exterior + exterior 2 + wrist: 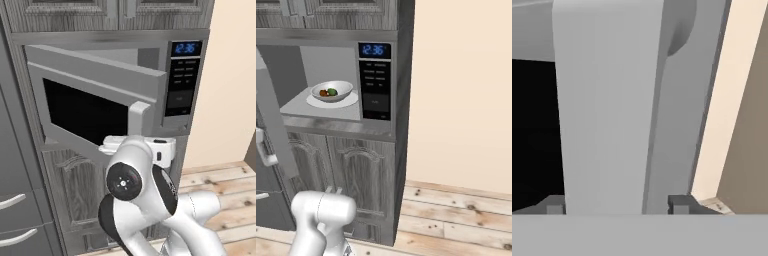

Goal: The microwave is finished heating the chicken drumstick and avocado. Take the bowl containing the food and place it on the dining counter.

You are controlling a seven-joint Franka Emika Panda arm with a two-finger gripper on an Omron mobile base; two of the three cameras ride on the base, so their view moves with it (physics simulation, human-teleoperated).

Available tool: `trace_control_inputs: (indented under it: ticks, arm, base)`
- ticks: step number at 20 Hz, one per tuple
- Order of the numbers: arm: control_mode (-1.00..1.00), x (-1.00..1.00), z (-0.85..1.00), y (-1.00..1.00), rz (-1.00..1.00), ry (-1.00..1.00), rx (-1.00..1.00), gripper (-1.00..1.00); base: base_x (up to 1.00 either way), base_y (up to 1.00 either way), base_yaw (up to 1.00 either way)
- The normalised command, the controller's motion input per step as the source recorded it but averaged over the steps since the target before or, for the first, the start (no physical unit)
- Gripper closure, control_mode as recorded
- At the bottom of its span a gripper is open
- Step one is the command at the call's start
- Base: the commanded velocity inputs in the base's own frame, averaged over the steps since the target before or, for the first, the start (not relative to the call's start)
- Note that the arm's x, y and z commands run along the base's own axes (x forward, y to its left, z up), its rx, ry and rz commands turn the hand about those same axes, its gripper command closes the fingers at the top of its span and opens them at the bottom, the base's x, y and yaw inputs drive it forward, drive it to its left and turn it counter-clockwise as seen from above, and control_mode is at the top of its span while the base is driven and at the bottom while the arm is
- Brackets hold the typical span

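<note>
The microwave [182,75] is built into grey cabinets, and its door [95,95] hangs partly open. Inside, the white bowl [343,89] sits on the flat turntable plate [348,103]. It holds the reddish-brown chicken drumstick [323,93] and the dark-green avocado [332,91]. My gripper [617,205] is at the door's vertical bar handle [607,110]. The bar stands between the open fingertips [679,204], near the left one, with a clear gap to the right one. In the left base view my hand sits just under the handle [140,116]. The dining counter is out of view.
Grey wood-grain cabinet doors [356,175] stand below the microwave, with drawers [15,220] to the left. A beige wall [461,90] and light wooden floor [456,220] lie to the right. The open door [268,115] juts out toward my base on the left.
</note>
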Motion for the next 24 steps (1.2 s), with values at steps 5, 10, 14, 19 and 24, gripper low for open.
trace_control_inputs:
  ticks: [5, 10, 14, 19, 24]
  arm:
    - [-1.00, -1.00, -0.22, 0.00, 0.15, -0.11, -0.08, -1.00]
    - [-1.00, -0.62, 0.00, 0.26, 0.00, -0.07, -0.03, -1.00]
    - [-1.00, -0.09, 0.00, 0.00, 0.00, 0.00, 0.00, -1.00]
    - [-1.00, -0.51, -0.20, 0.52, -0.11, -0.01, -0.06, -1.00]
    - [-1.00, -0.05, 0.00, 0.24, -0.07, 0.00, -0.01, -1.00]
  base:
    - [0.00, 0.00, 0.00]
    - [0.00, 0.00, 0.00]
    - [0.00, 0.00, 0.00]
    - [0.00, 0.00, 0.00]
    - [0.00, 0.00, 0.00]
